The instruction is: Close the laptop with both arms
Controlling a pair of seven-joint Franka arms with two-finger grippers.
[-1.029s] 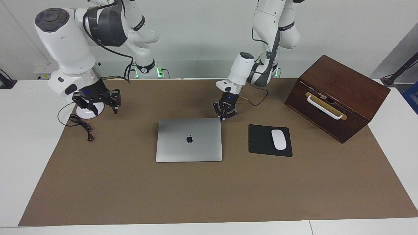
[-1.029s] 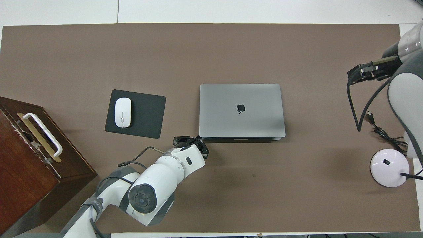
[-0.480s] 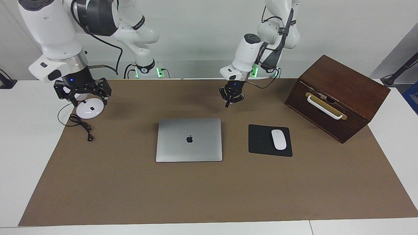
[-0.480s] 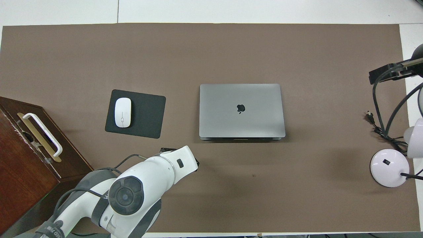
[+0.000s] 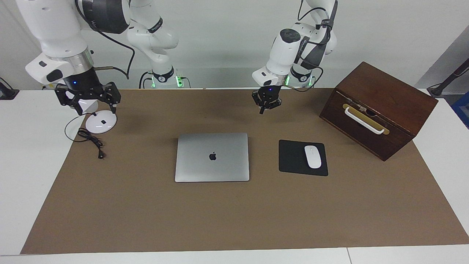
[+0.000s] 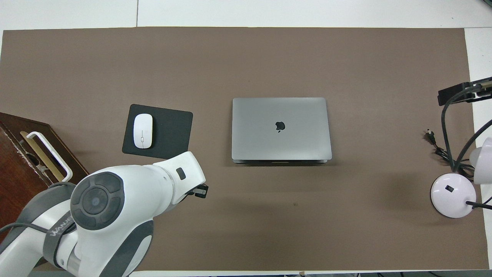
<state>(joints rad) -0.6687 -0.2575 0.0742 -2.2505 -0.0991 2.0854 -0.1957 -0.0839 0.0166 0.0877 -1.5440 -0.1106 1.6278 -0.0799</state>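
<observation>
Both hands were seen whole only in the facing view; in the overhead view the left hand (image 6: pixel 200 191) was mostly hidden under its own white arm. The left hand (image 5: pixel 264 103) was held over bare brown mat with fingertips pressed together, gripping nothing, and the right hand (image 5: pixel 88 98) was held high near the mat's right edge with fingers spread wide, likewise gripping nothing. Farther from the robots, the laptop (image 5: pixel 212 157) was seen lying shut and flat at the middle of the table (image 5: pixel 22 146), beside a black mouse pad (image 5: pixel 293 157).
</observation>
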